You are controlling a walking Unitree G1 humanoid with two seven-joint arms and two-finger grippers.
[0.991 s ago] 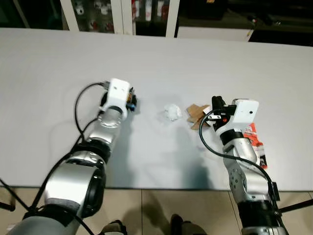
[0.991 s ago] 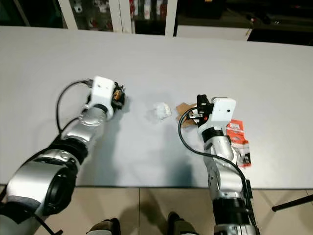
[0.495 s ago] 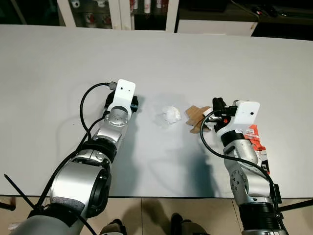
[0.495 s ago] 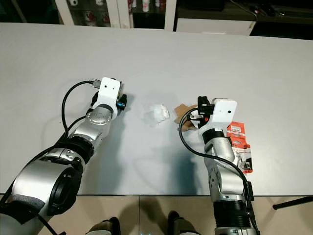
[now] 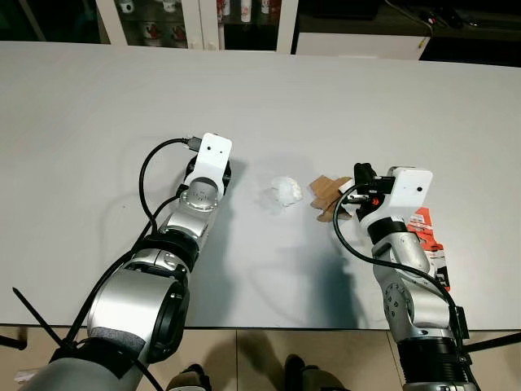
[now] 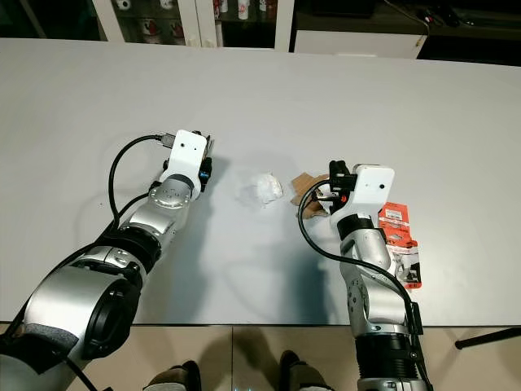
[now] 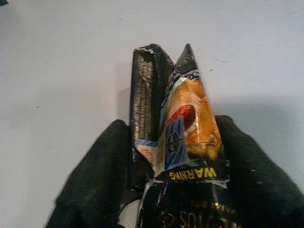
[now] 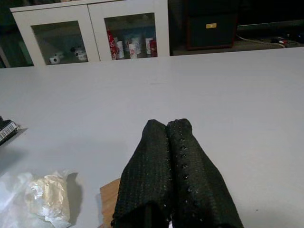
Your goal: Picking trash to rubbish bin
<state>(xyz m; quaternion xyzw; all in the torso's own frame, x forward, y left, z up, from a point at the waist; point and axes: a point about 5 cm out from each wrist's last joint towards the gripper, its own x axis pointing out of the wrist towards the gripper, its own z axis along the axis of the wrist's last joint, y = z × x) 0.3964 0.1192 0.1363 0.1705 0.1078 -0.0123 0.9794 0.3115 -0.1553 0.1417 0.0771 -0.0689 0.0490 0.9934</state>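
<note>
**On the white table: left gripper holds a snack wrapper, right gripper closed over cardboard**

On the white table, going from the robot's left, the left arm stretches forward with its white wrist block tilted toward the middle. The left gripper is clamped on a crumpled snack wrapper: the dark foil packet, with orange and blue print and the word WARNING, is pinched between the two black fingers and sticks out past their tips above the bare tabletop.

Near the middle of the table, just beside that gripper and apart from it, lies a crumpled white wad in clear film, resting flat on the surface. Close to its right is a brown cardboard scrap, lying flat with torn edges.

Next comes the right gripper, hovering at the near edge of the cardboard scrap. Its two black fingers are pressed together with nothing between them, pointing across the table toward a white glass-door cabinet at the far side. The fingertips do not touch the cardboard.

Farthest right, partly under the right forearm, a red and white packet lies flat near the table's front edge.
</note>
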